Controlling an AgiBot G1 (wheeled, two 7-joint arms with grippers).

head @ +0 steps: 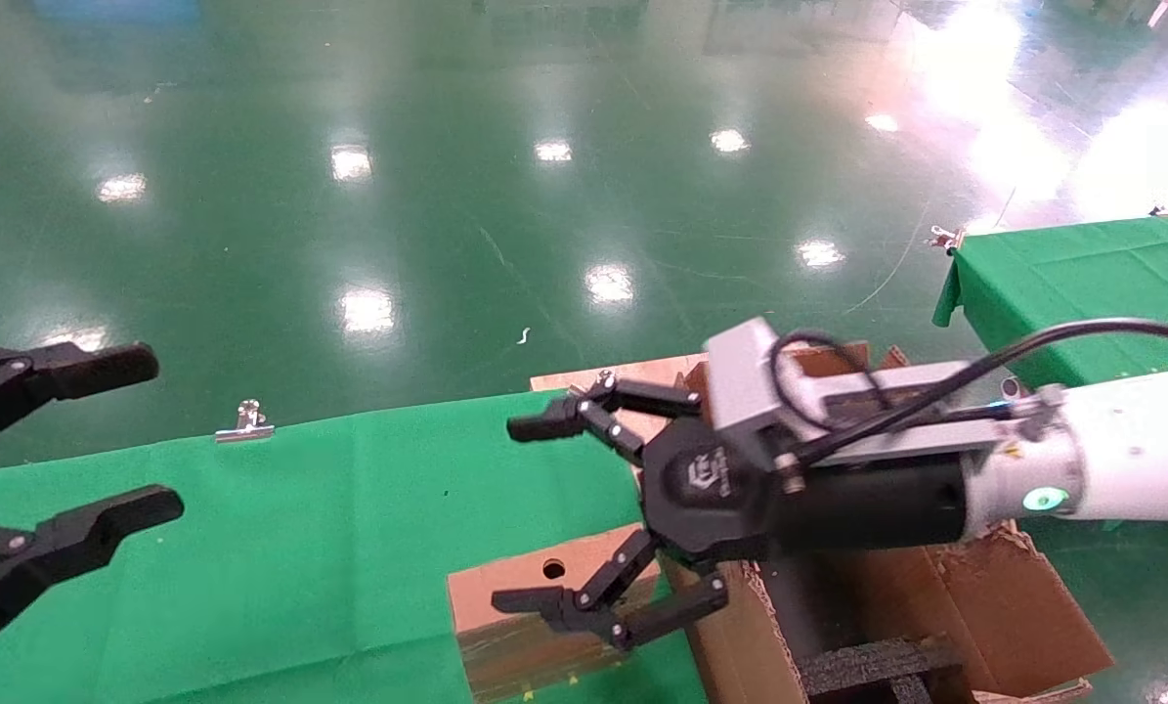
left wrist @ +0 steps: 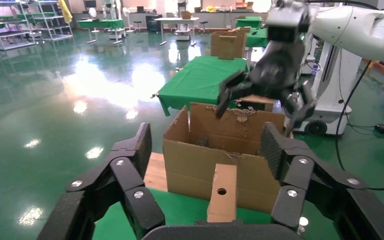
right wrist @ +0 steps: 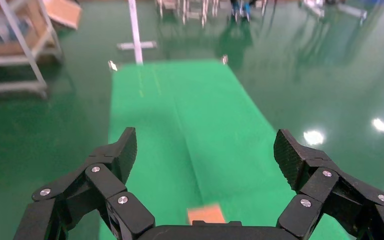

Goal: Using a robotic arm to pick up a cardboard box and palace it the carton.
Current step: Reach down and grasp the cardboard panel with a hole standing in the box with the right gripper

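Note:
The small brown cardboard box with a round hole lies on the green cloth at the near edge, right beside the carton. The white robotic arm reaches in from the right. Its right gripper is open and empty, hovering above the box and the carton's left wall. In the right wrist view the open gripper has an end of the box below it. My left gripper is open and empty at the far left. Its wrist view shows its gripper, the box, the carton and the right arm.
A green cloth covers the table, held by a metal clip at its far edge. Black foam inserts sit inside the carton. A second green-covered table stands at the right. Glossy green floor lies beyond.

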